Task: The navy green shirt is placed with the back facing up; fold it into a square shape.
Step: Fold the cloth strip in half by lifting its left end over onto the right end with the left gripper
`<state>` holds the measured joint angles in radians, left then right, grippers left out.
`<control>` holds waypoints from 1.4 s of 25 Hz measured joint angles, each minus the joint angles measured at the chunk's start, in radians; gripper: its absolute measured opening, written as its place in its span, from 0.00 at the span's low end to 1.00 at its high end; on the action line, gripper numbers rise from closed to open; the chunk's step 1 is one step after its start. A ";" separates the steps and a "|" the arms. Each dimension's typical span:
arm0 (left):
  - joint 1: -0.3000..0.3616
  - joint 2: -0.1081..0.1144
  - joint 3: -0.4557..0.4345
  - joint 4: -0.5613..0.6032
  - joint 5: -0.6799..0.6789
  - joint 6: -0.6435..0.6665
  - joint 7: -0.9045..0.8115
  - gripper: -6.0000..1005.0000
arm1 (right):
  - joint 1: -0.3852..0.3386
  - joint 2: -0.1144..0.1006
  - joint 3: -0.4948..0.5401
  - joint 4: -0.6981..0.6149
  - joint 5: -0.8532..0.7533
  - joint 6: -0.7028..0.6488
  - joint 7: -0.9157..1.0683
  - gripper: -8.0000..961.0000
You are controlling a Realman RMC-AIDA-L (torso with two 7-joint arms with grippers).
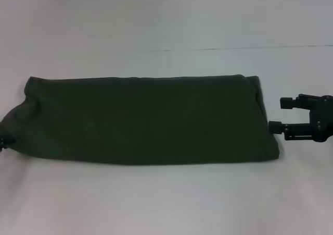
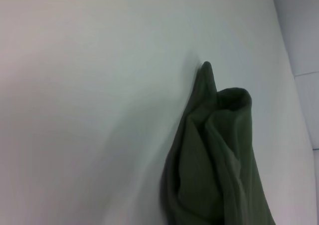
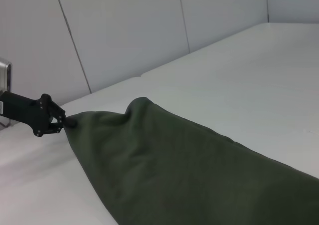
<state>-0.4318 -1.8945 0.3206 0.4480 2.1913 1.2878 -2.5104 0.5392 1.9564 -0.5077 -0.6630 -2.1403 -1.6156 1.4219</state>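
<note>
The navy green shirt (image 1: 145, 118) lies on the white table as a long dark olive band running left to right. My right gripper (image 1: 277, 114) is open just off the shirt's right end, and its lower finger (image 1: 274, 125) is beside the shirt's edge. My left gripper (image 1: 2, 140) barely shows at the picture's left edge, where the shirt's lower left corner narrows to a point. In the right wrist view, the left gripper (image 3: 64, 120) is shut on that drawn-out corner of the shirt (image 3: 189, 170). The left wrist view shows bunched folds of the shirt (image 2: 219, 175).
The white table (image 1: 156, 203) extends in front of and behind the shirt. A thin seam (image 1: 234, 49) runs across the table's back. Grey wall panels (image 3: 124, 30) stand beyond the table's left side.
</note>
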 joint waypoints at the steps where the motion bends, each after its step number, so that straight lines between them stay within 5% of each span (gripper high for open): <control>1: 0.000 -0.002 0.000 0.000 0.000 -0.001 0.004 0.05 | 0.000 0.001 0.000 0.000 0.000 0.000 -0.003 0.96; 19: 0.003 -0.008 -0.002 0.006 -0.041 0.002 0.058 0.05 | -0.007 0.009 0.003 0.005 0.007 0.044 -0.021 0.96; 24: -0.011 -0.020 -0.003 0.046 -0.195 0.058 0.201 0.06 | -0.014 0.007 0.090 0.015 0.018 0.075 -0.023 0.96; 31: -0.239 -0.043 0.095 0.107 -0.333 0.272 0.413 0.06 | -0.041 0.005 0.179 0.022 0.019 0.142 -0.017 0.96; 35: -0.356 -0.094 0.276 0.105 -0.328 0.259 0.468 0.06 | -0.062 0.001 0.232 0.030 0.020 0.203 0.005 0.96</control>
<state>-0.7873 -1.9885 0.5970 0.5534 1.8631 1.5467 -2.0426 0.4769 1.9572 -0.2757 -0.6328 -2.1208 -1.4128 1.4270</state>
